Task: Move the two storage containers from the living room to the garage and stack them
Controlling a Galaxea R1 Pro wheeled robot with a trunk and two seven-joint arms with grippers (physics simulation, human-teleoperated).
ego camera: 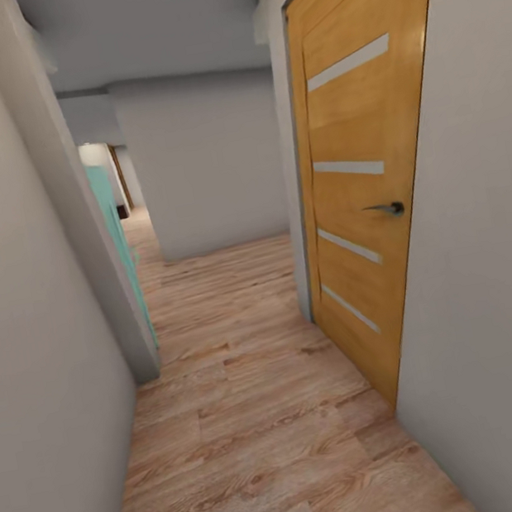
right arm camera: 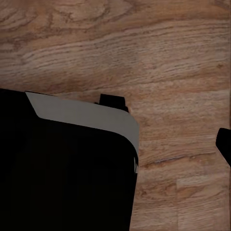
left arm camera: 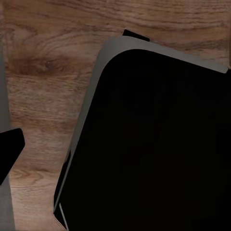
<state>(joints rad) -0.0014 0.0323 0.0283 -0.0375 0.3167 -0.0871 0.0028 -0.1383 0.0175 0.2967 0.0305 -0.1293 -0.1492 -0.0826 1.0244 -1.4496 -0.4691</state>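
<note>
The storage containers are out of view, and so are the living room and the garage. I am in a narrow hallway with a light wood plank floor (ego camera: 260, 423). In the left wrist view, one dark finger (left arm camera: 9, 154) of my left gripper (left arm camera: 115, 159) sits at the picture's edge. It hangs over planks beside my black, grey-rimmed base (left arm camera: 159, 144). In the right wrist view, a finger (right arm camera: 225, 144) of my right gripper (right arm camera: 115, 149) likewise sits at the edge, beside the base (right arm camera: 62, 173). Both grippers look open and hold nothing.
A closed orange wooden door (ego camera: 370, 185) with pale strips and a dark handle (ego camera: 389, 208) lines the right wall. A grey wall corner (ego camera: 123, 313) juts in on the left, with a teal panel (ego camera: 118, 238) behind it. A grey wall (ego camera: 206, 164) blocks straight ahead; the passage continues past its left side.
</note>
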